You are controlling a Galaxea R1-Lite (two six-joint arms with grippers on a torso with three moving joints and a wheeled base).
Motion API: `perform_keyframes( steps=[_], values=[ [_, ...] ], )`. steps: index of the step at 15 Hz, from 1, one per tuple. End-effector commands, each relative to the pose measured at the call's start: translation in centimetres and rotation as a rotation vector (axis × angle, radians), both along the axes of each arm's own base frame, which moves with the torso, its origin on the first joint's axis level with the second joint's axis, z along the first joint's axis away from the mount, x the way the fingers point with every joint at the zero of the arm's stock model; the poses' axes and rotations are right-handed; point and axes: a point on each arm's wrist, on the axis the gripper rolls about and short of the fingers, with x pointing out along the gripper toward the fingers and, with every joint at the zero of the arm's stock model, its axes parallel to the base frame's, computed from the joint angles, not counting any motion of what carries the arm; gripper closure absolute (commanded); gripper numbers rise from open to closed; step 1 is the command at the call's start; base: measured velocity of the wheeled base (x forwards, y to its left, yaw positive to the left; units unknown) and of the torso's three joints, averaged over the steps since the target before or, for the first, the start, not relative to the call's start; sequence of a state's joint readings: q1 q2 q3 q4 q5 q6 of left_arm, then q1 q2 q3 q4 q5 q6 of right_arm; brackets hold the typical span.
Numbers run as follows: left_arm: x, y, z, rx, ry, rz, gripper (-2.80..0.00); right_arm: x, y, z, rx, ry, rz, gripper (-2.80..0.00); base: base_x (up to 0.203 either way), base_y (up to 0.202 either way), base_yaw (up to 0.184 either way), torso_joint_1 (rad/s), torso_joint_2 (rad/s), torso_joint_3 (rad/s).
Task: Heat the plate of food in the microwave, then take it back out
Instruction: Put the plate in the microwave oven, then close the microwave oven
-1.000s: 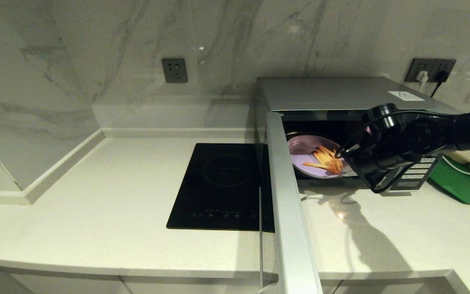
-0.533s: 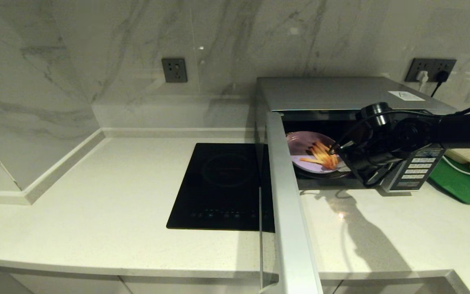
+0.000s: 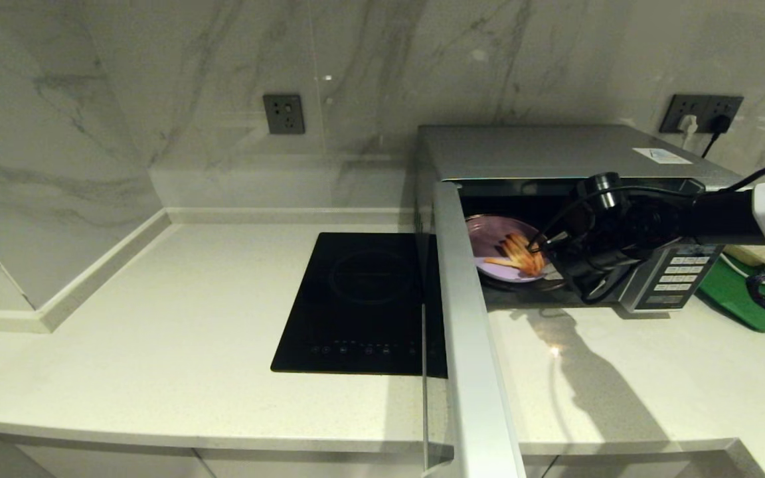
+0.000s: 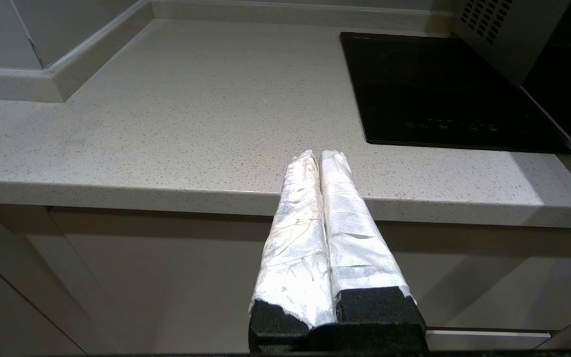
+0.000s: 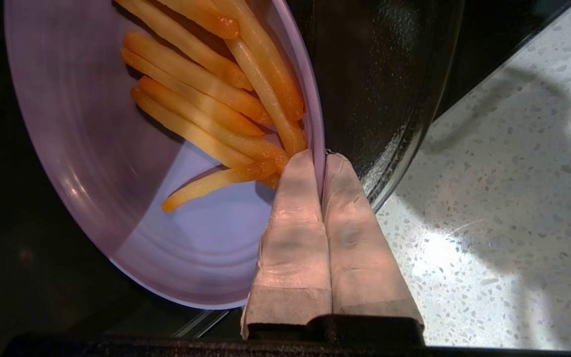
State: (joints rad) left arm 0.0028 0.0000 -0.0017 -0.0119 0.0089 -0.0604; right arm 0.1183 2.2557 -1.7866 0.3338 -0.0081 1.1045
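Note:
The lavender plate of food (image 3: 492,249) with orange fries sits inside the open silver microwave (image 3: 555,153), above the glass turntable (image 5: 404,134). Its door (image 3: 469,318) swings out toward me. My right gripper (image 3: 545,262) reaches into the cavity from the right and is shut on the plate's rim (image 5: 315,124); in the right wrist view the taped fingers (image 5: 295,223) pinch the rim, with the fries (image 5: 216,99) just beyond. My left gripper (image 4: 319,154) is shut and empty, parked low in front of the counter edge.
A black induction hob (image 3: 362,299) lies left of the open door. A green tray (image 3: 748,299) sits right of the microwave, by the button panel (image 3: 678,275). Pale speckled counter (image 3: 157,318) spreads to the left; wall sockets (image 3: 701,113) are behind.
My right gripper has carried the plate deeper into the microwave cavity, moving back and slightly left; the plate now shows smaller and further inside. The left arm has not moved.

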Motion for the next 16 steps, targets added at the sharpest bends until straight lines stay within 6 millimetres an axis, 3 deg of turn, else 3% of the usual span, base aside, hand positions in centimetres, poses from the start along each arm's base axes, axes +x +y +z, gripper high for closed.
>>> perform_keyframes(
  steps=[1, 13, 14, 15, 16],
  values=[
    [0.0, 0.0, 0.0, -0.001, 0.0, 0.001, 0.0, 0.08, -0.01, -0.2, 0.001, 0.005, -0.008, 0.0, 0.0, 0.0, 0.0, 0.0, 0.0, 0.0],
    [0.0, 0.0, 0.0, -0.001, 0.0, 0.001, 0.0, 0.23, -0.04, -0.11, -0.015, -0.002, -0.024, 0.0, 0.0, 0.0, 0.0, 0.0, 0.0, 0.0],
    [0.0, 0.0, 0.0, -0.001, 0.0, 0.001, 0.0, 0.24, -0.05, 0.01, -0.018, -0.006, -0.027, -2.28, 0.0, 0.0, 0.0, 0.0, 0.0, 0.0],
    [0.0, 0.0, 0.0, -0.001, 0.0, 0.001, 0.0, 0.23, -0.05, 0.12, -0.018, -0.009, -0.027, -2.8, 0.0, 0.0, 0.0, 0.0, 0.0, 0.0],
    [0.0, 0.0, 0.0, -0.001, 0.0, 0.001, 0.0, 0.23, -0.05, 0.27, -0.017, -0.014, -0.027, -2.8, 0.0, 0.0, 0.0, 0.0, 0.0, 0.0]
  ],
)
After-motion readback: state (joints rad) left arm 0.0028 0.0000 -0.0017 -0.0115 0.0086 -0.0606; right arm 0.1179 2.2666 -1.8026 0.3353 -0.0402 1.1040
